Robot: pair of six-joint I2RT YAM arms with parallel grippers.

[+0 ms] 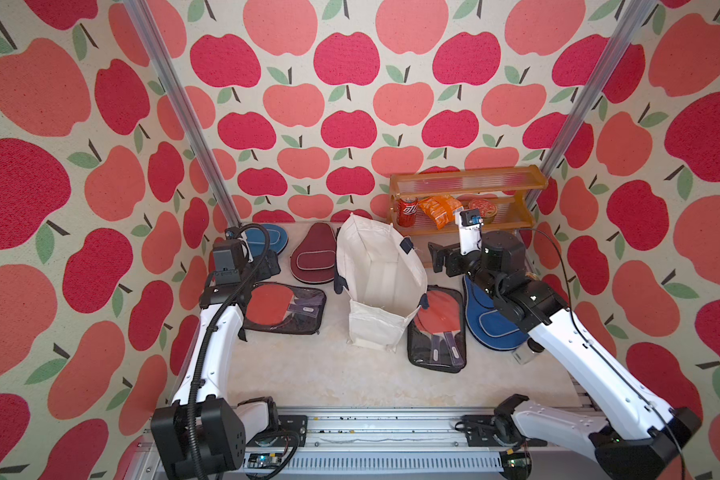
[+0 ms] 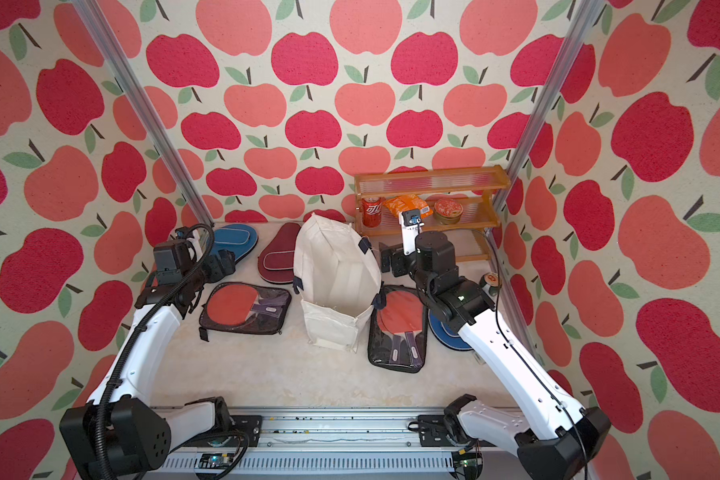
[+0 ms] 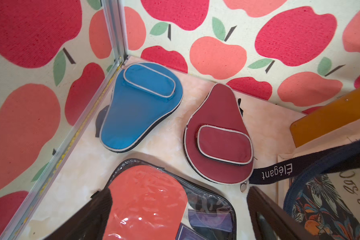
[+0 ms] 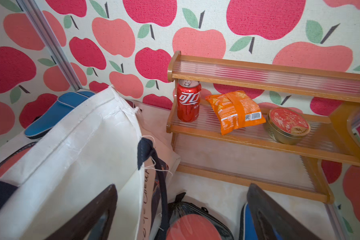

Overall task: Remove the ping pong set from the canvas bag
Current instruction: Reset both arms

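shiny metal rail (image 1: 371, 424) runs along the front, and past it the pale table (image 1: 308, 374) has the canvas bag (image 1: 375, 270) in the middle, with the ping pong set (image 1: 267, 307) lying flat around it, not inside. nearest are the left clear pouch (image 1: 285, 307), right clear pouch (image 1: 437, 328) and near blue case (image 1: 487, 324), then the left gripper (image 1: 272, 264) and right gripper (image 1: 440, 257), both wide apart and holding nothing, then the maroon case (image 1: 314, 255) and far blue case (image 1: 273, 239). at the back a wooden shelf (image 1: 466, 183) holds a red can (image 1: 407, 212), orange snack bag (image 1: 439, 210) and round tin (image 2: 448, 211), with apple walls (image 1: 350, 83) all around.
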